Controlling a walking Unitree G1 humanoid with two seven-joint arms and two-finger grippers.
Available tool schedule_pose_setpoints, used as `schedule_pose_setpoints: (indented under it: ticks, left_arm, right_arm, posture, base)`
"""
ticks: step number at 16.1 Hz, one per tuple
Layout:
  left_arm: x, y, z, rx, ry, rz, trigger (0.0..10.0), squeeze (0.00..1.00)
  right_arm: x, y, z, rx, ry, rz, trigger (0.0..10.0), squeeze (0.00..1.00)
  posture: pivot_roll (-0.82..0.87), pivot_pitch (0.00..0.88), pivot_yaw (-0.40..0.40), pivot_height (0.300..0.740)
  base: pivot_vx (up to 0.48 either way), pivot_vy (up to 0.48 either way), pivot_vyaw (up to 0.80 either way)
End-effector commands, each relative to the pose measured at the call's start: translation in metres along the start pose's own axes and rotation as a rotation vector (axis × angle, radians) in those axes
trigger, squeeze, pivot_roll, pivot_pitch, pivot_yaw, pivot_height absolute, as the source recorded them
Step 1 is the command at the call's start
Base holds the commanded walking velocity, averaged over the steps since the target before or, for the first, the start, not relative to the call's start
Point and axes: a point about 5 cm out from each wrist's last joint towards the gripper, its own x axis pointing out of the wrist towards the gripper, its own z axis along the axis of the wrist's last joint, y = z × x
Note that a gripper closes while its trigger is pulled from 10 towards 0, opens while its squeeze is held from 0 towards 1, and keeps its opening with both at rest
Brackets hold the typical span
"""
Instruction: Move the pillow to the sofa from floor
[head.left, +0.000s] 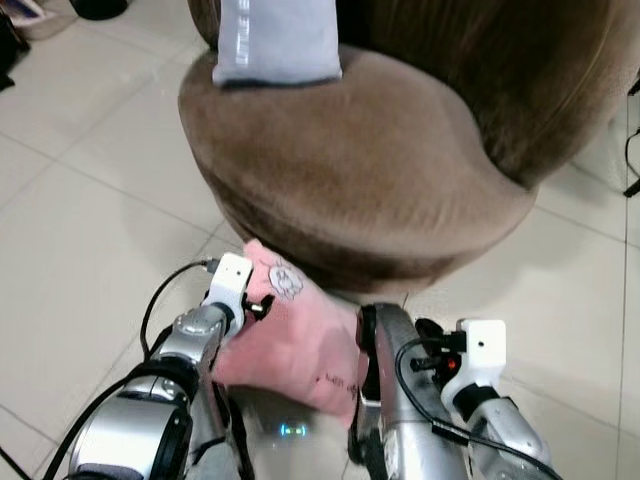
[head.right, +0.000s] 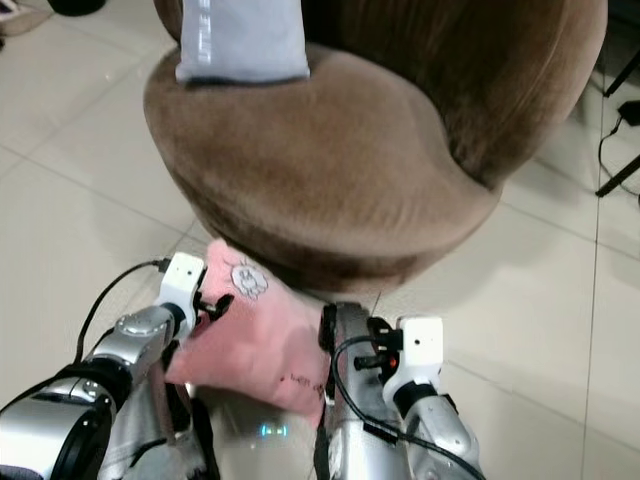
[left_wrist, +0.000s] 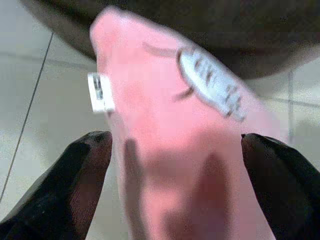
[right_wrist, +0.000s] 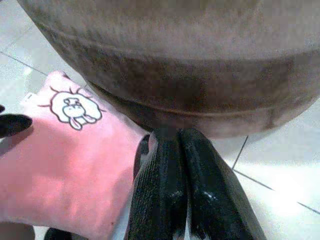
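A pink pillow (head.left: 300, 345) with a small cartoon patch is held off the tiled floor between my two arms, just in front of the round brown sofa (head.left: 360, 160). My left gripper (left_wrist: 175, 141) is open, its two black fingers spread wide on either side of the pillow's edge. My right gripper (right_wrist: 179, 136) is shut, with its fingers pressed together and lying against the pillow's other side. The pillow's top corner is close to the sofa's lower front wall.
A grey pillow (head.left: 278, 40) leans on the sofa seat at the back left. Pale tiled floor (head.left: 70, 230) lies all around. A black cable and stand (head.left: 632, 150) are at the far right, and dark objects (head.left: 100, 8) at the top left.
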Motion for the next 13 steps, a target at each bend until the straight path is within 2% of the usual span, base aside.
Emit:
schedule_pose_setpoints:
  ticks: [1,2,3,6,9,10,11,12,13]
  left_arm:
    - [0.0,0.004,-0.003,0.002,0.038,0.041,10.0,0.0]
    - [-0.001,0.009,-0.003,-0.01,0.05,0.093,10.0,1.0]
    - [-0.001,0.01,-0.003,-0.013,0.051,0.104,10.0,1.0]
    - [0.001,0.009,0.004,-0.149,0.027,0.093,10.0,1.0]
    - [0.0,0.003,-0.008,-0.222,0.096,0.061,10.0,1.0]
    - [0.0,-0.003,-0.014,-0.296,0.124,0.031,10.0,1.0]
    - [0.0,-0.007,-0.017,-0.342,0.143,0.01,10.0,0.72]
    - [0.0,-0.011,-0.02,-0.359,0.162,-0.004,10.0,0.0]
    - [0.001,-0.014,-0.023,-0.341,0.175,-0.01,10.0,0.0]
  right_arm:
    - [-0.004,-0.003,-0.001,0.006,0.015,-0.012,10.0,0.0]
    - [-0.005,-0.002,0.0,0.004,0.015,-0.009,10.0,0.0]
    - [-0.006,-0.002,0.001,0.004,0.016,-0.009,10.0,0.0]
    - [-0.013,0.001,0.003,-0.01,0.029,0.008,10.0,0.0]
    - [-0.017,0.005,0.006,-0.038,0.036,0.027,10.0,0.0]
    - [-0.019,0.007,0.009,-0.048,0.036,0.036,10.0,0.0]
    - [-0.021,0.009,0.01,-0.054,0.039,0.044,10.0,0.0]
    - [-0.023,0.01,0.011,-0.059,0.046,0.053,10.0,0.0]
    - [-0.025,0.011,0.011,-0.063,0.052,0.059,10.0,0.0]
  posture:
    - [-0.19,0.311,-0.082,0.461]
    - [-0.2,0.315,-0.085,0.461]
    - [-0.2,0.315,-0.085,0.461]
    - [-0.23,0.333,-0.102,0.461]
    - [-0.27,0.337,-0.111,0.461]
    - [-0.28,0.34,-0.115,0.461]
    - [-0.3,0.342,-0.119,0.461]
    - [-0.31,0.345,-0.122,0.461]
    - [-0.31,0.346,-0.124,0.461]
  base:
    - [0.0,0.0,0.0]
    - [0.0,0.0,0.0]
    - [0.0,0.0,0.0]
    - [0.0,0.0,0.0]
    - [0.0,0.0,0.0]
    - [0.0,0.0,0.0]
    - [0.0,0.0,0.0]
    - [0.0,0.0,0.0]
    - [0.0,0.0,0.0]
